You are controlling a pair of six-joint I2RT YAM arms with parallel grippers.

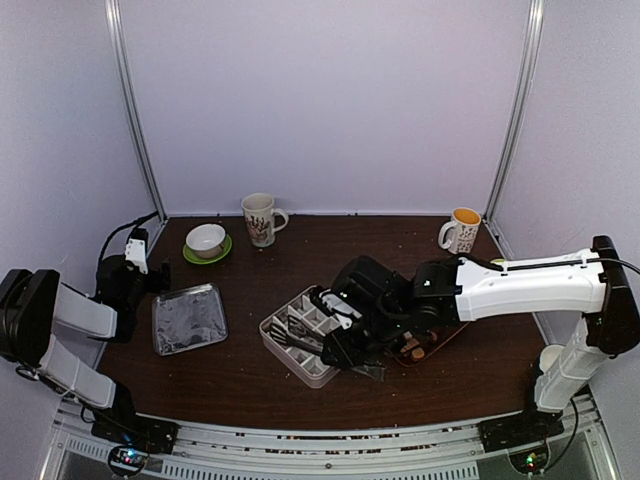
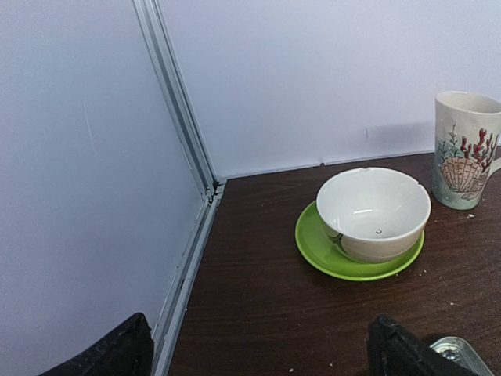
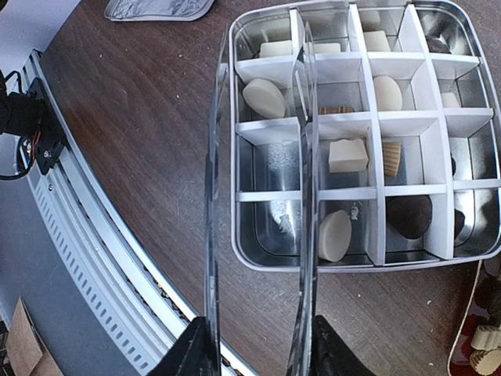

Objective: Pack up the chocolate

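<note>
The chocolate lies as small pieces in a divided metal tray (image 3: 235, 235) (image 1: 300, 350): a white disc (image 3: 264, 98), a white cube (image 3: 347, 155), a tan cylinder (image 3: 391, 157) and a dark piece (image 3: 410, 215). More chocolate sits on a red plate (image 1: 415, 348) (image 3: 477, 345) beside the tray. My right gripper (image 3: 258, 356) (image 1: 340, 345) is partly open on long metal tongs (image 3: 304, 180), whose two blades stand apart. One blade runs over the tray's left column, the other outside its left wall. I see nothing between the blades. My left gripper (image 2: 258, 360) (image 1: 135, 255) hangs open over the table by the left wall.
A white bowl (image 2: 368, 211) (image 1: 207, 240) on a green saucer (image 2: 313, 243) and a shell-printed mug (image 2: 466, 149) (image 1: 260, 218) stand at the back left. A second mug (image 1: 462, 230) stands at the back right. The tray's metal lid (image 1: 188, 318) lies flat at the left.
</note>
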